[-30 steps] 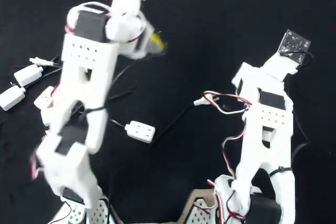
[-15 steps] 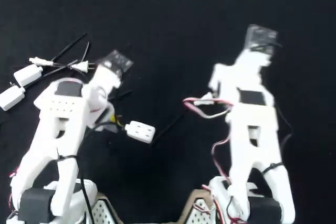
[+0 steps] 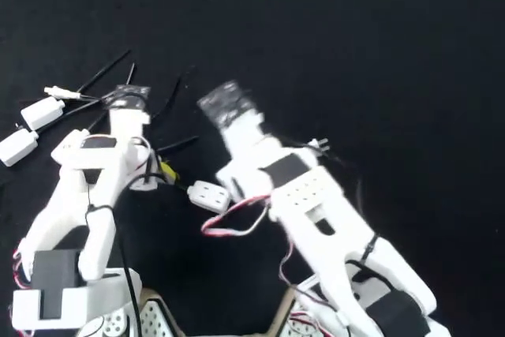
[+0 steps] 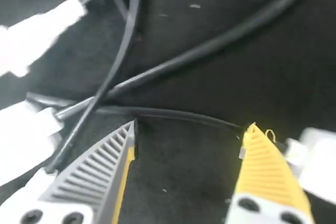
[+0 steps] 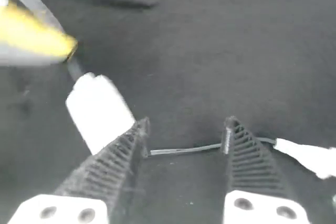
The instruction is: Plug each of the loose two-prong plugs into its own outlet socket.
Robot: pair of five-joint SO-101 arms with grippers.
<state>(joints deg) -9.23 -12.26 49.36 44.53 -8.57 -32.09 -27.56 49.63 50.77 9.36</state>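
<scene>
High view is showing both arms bending in over the socket block, which is lying left of centre, toward the near edge of the tabletop. The left claw is hanging released, its grey and yellow fingers spread above a tangle of black cables and gripping nothing. The right claw is likewise standing open and empty. It is straddling a thin cord, with the socket block sitting just beside one finger and a loose white plug lying past the other. Another small plug and two white blocks are resting near the left edge; whether those blocks are sockets is not clear.

Nothing appears to be plugged in, so the work seems to be at the first approach, before any grasp. The next move is probably calling for the right claw to shift off the cord and clench on the socket block. The prongs would then need lining up with the slots. The left claw would likely be moving left toward the cables and plugs there meanwhile.

A matte black cloth is covering the tabletop. Dark equipment and wires are sitting beyond its far edge, and a pale patch is showing past the far right corner.
</scene>
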